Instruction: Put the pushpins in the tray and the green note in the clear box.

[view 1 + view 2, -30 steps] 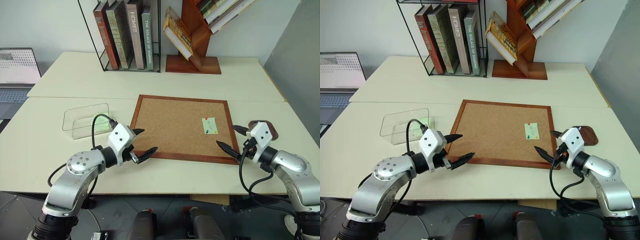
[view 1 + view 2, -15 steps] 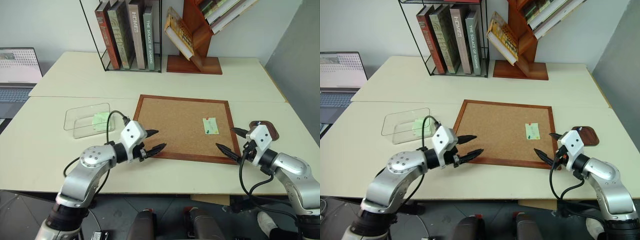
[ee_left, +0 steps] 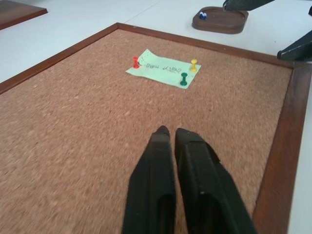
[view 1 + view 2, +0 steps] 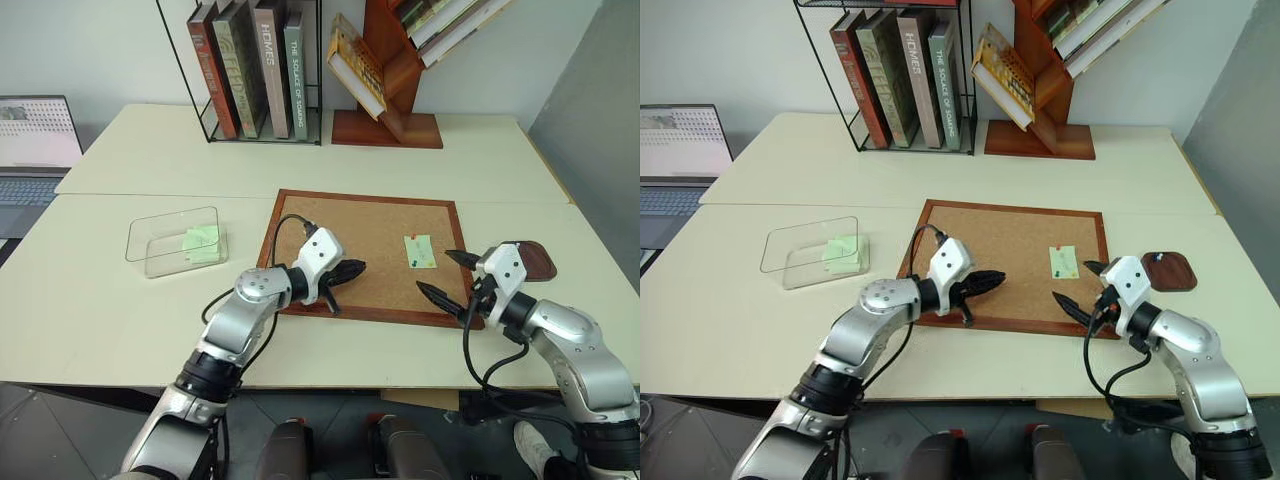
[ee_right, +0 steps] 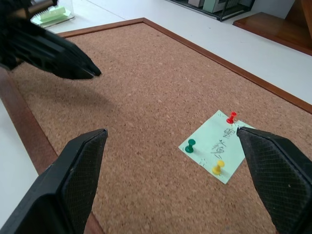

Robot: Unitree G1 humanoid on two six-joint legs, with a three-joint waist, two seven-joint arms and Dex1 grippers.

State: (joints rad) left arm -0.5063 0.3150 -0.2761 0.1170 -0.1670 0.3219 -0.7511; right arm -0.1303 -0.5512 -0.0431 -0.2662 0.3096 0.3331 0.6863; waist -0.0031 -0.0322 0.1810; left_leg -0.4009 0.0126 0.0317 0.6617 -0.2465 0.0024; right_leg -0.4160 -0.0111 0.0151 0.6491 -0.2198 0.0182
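Observation:
The green note (image 4: 420, 251) lies on the corkboard (image 4: 370, 215), near its right side. Three pushpins hold it: red (image 3: 136, 62), yellow (image 3: 194, 64) and green (image 3: 184, 79). My left gripper (image 4: 352, 269) is shut and empty, low over the cork, pointing at the note from a short way to its left. My right gripper (image 4: 433, 271) stands open just on the near side of the note, its two fingers spread wide. The dark wooden tray (image 4: 532, 261) sits to the right of the board with a small blue pin (image 3: 204, 14) in it. The clear box (image 4: 150, 235) stands far left.
A pale green paper (image 4: 203, 243) lies inside the clear box. A wire rack of books (image 4: 250, 70) and a wooden book stand (image 4: 390, 110) are at the back of the table. A laptop (image 4: 35, 140) is at the far left.
My left gripper has closed from wide open to shut and has swung right, from beside the board's left edge to over the cork. The right gripper has edged slightly left, still open.

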